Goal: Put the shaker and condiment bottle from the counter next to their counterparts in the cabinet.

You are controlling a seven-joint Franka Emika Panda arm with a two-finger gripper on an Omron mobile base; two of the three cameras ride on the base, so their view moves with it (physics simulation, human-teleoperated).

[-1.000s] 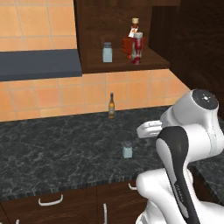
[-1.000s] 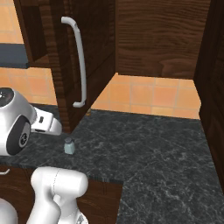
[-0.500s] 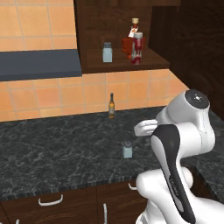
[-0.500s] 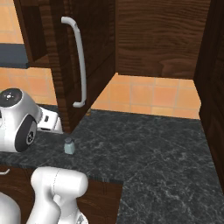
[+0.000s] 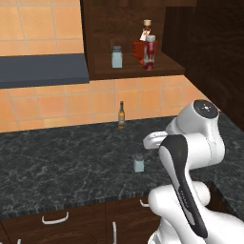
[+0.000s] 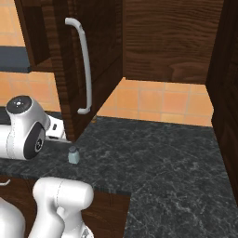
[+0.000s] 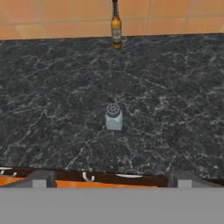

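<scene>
A small pale blue-grey shaker (image 5: pixel 138 163) (image 6: pixel 73 155) (image 7: pixel 113 117) stands upright on the black marbled counter (image 5: pixel 57 162) near its front edge. My gripper (image 7: pixel 110 179) hovers above and in front of it, open, its fingertips (image 7: pixel 37 179) wide apart with nothing between them. In the left base view the hand of the gripper (image 5: pixel 151 140) sits just up and right of the shaker. On the shelf of the dark wooden cabinet (image 5: pixel 138 72) the twin shaker (image 5: pixel 116 56) stands left of the wide red flask (image 5: pixel 139 47). The red condiment bottle (image 5: pixel 150 52) stands close beside the flask, on its right.
A slim brown bottle (image 5: pixel 121 116) (image 7: pixel 116 26) stands at the back of the counter against the orange tiled wall. A dark grey hood (image 5: pixel 43 70) juts out left of the cabinet. The open cabinet door with its white handle (image 6: pixel 83 69) hangs above the shaker.
The arm has folded down and its hand has edged left, closer over the shaker on the counter. The jaws have stayed open. The shaker and the bottles have not moved.
</scene>
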